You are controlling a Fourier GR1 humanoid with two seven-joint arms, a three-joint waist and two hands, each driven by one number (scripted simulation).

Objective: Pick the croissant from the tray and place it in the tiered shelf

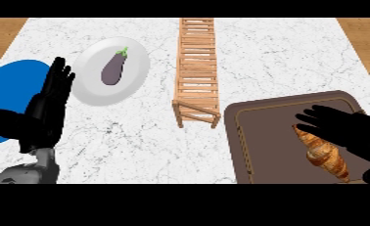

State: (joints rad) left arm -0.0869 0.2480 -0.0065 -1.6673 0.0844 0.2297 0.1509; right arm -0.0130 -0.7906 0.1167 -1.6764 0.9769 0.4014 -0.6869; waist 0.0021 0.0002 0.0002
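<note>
A golden-brown croissant [324, 154] lies on the dark brown tray [264, 142] at the lower right. My right hand [339, 127] hovers over the croissant's upper end with its fingers spread and straight, partly hiding it. The wooden tiered shelf [196, 68] runs from the counter's far edge toward the middle, just left of the tray's upper corner. My left hand [49, 100] rests open at the left edge, fingers pointing up.
A white plate [90, 90] holding a purple eggplant [113, 68] sits left of the shelf. A blue plate [22, 73] shows at the far left, partly behind my left hand. White marble counter [137, 142] lies between the tray and the left hand.
</note>
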